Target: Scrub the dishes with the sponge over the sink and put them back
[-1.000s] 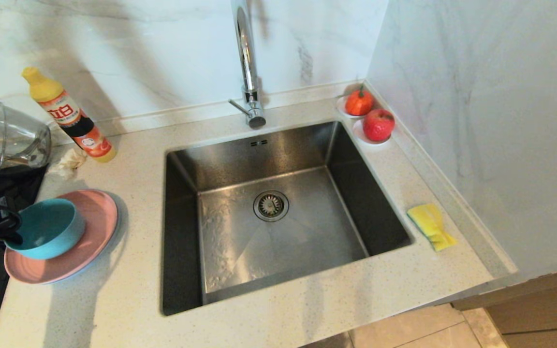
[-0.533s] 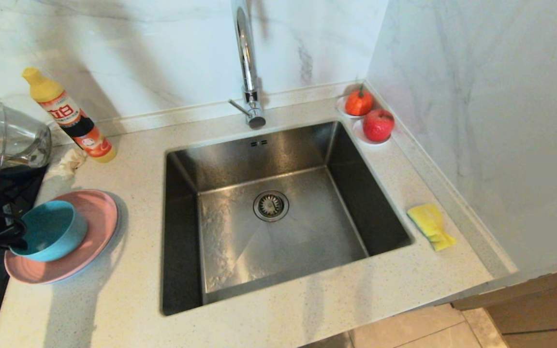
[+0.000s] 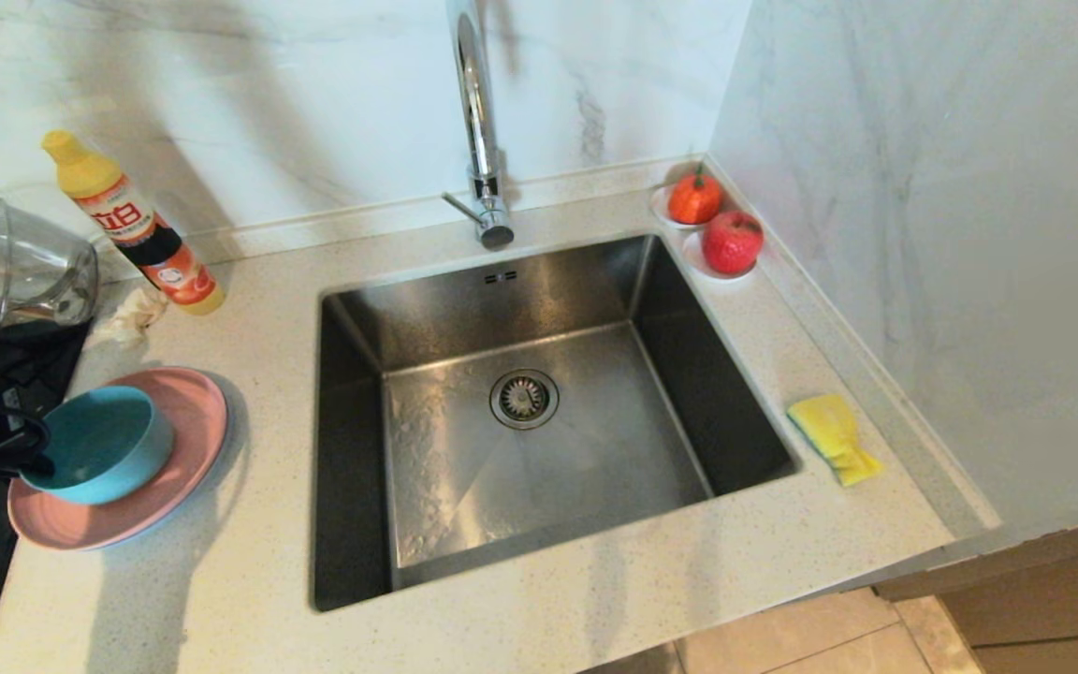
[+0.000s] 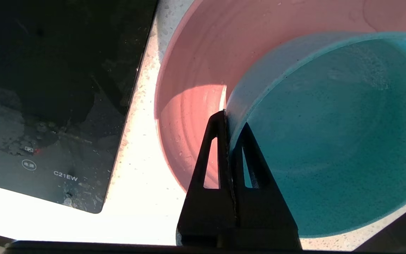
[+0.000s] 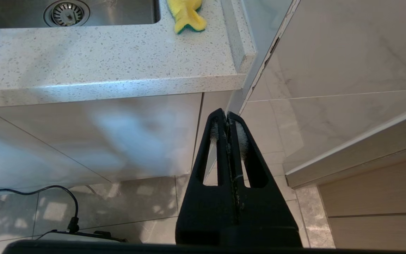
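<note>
the left claw [image 4: 233, 121] is clamped on the near rim of the teal bowl [image 3: 94, 447], which tilts with its mouth toward the sink [image 3: 539, 412] above the pink plate [image 3: 179, 449] on the desk [image 3: 249, 580]. the sponge [image 3: 834, 437] lies right of the sink, long axis running front to back. the right claw [image 5: 227, 118] hangs closed and empty beyond the desk edge.
</note>
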Controlling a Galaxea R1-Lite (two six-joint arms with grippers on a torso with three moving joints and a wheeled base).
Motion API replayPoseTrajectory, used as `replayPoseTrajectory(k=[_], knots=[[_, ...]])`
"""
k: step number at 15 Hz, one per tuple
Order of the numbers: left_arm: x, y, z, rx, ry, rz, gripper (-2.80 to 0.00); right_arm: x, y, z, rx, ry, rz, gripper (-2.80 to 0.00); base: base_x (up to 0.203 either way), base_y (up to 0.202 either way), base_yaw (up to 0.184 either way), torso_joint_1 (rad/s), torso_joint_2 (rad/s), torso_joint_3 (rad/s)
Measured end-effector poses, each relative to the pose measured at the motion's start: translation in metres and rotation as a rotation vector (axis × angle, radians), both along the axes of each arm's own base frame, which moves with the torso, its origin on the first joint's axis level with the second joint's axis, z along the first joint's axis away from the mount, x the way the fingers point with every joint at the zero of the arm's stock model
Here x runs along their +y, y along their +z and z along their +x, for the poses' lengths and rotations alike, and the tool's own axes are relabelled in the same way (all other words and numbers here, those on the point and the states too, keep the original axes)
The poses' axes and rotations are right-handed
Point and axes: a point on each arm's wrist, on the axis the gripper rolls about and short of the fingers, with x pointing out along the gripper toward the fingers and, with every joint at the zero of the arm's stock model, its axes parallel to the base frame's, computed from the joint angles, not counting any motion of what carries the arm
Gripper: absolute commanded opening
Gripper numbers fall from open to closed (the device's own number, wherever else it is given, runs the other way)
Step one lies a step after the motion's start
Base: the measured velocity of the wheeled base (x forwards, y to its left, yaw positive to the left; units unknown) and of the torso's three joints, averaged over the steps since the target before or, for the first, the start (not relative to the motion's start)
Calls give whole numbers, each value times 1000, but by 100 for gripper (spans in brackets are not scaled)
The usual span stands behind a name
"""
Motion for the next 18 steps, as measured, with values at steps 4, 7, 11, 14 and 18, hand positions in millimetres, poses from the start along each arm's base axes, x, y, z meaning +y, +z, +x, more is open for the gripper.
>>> replayPoseTrajectory(k=[4, 7, 11, 14, 18], knots=[[-2, 3, -2, -22, -22, -27, 0, 0, 0, 0, 1, 0, 0, -280, 0, 0, 0, 0, 0, 0], [-5, 12, -5, -61, -26, -35, 0, 0, 0, 0, 1, 0, 0, -280, 0, 0, 0, 0, 0, 0], [-6, 59, -5, -220, -9, -51, 0, 0, 0, 0, 1, 0, 0, -280, 0, 0, 0, 0, 0, 0], [-10, 90, -6, -315, -44, -17, -280, 0, 0, 0, 1, 0, 0, -280, 0, 0, 0, 0, 0, 0], [-35, 118, 6, -437, -277, 45, -280, 0, 0, 0, 1, 0, 0, -280, 0, 0, 0, 0, 0, 0]])
